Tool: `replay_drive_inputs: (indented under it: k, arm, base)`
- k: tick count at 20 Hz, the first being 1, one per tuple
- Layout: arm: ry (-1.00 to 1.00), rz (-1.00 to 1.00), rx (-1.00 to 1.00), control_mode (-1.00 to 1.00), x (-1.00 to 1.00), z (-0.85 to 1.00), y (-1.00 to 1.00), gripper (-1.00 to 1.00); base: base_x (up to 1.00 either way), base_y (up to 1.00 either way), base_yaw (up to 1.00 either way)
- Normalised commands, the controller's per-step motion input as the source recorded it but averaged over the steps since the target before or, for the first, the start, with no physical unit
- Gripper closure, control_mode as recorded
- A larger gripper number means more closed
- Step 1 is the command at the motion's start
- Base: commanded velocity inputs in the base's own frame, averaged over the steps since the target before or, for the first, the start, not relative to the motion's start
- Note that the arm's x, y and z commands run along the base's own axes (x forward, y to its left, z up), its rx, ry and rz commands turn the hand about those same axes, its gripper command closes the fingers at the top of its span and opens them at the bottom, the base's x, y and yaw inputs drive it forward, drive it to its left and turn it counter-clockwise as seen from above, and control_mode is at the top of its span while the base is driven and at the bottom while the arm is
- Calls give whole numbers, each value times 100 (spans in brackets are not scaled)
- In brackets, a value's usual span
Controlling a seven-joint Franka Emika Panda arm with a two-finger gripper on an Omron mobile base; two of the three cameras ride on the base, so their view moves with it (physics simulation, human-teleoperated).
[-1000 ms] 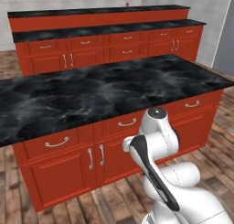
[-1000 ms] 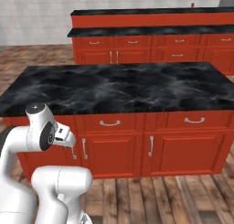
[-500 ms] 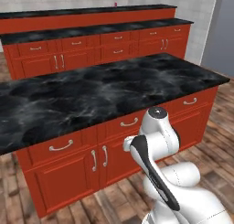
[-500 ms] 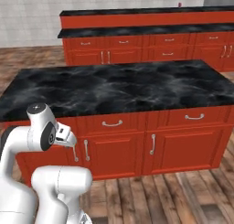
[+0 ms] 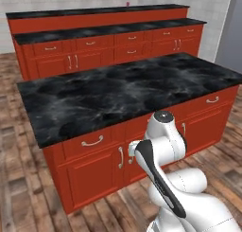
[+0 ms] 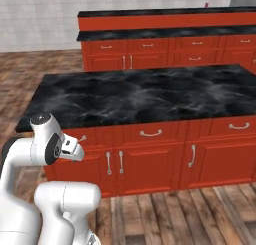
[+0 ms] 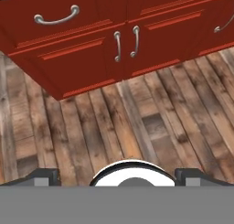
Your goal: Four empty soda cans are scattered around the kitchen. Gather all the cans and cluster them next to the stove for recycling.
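A kitchen island [image 5: 118, 96] with a black marbled top and red wooden cabinets is seen directly ahead of the robot in both base views, its top bare. Its near face carries drawers with curved silver handles above paired cabinet doors [image 7: 123, 45], whose upright handles are seen close together in the hand view. The wood plank floor [image 7: 137, 127] runs up to the foot of these doors.

The white arm [image 5: 160, 146] is folded low in front of the island, with its wrist joint near the island's front edge. The gripper [image 7: 117, 175] is pointed down and forward at the floor just before the cabinet doors; its two dark fingertips [image 7: 43, 176] are seen far apart at the lower corners of the hand view, so the jaws are spread wide and nothing is held between them.

Behind the island, well apart from it, a long back counter [image 6: 165, 33] with a black top and red drawers is set along the white tile wall [image 6: 40, 19], and a raised red ledge [image 5: 99, 12] stands along its rear. One small pinkish soda can [image 5: 127, 4] is seen upright on that ledge, towards its right half in the left base view; the same can is seen in the right base view near the ledge's far right end, too small for detail to be told
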Motion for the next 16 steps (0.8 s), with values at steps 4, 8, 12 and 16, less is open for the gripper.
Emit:
replay_drive_inputs:
  k: [4,8,12,16]
  arm:
    - [0,0,0,100,0,0,0,-100]
    - [0,0,0,100,0,0,0,-100]
    - [0,0,0,100,0,0,0,-100]
    - [0,0,0,100,0,0,0,-100]
  base:
    - [0,73,0]
    - [0,74,0]
    - [0,74,0]
    - [0,75,0]
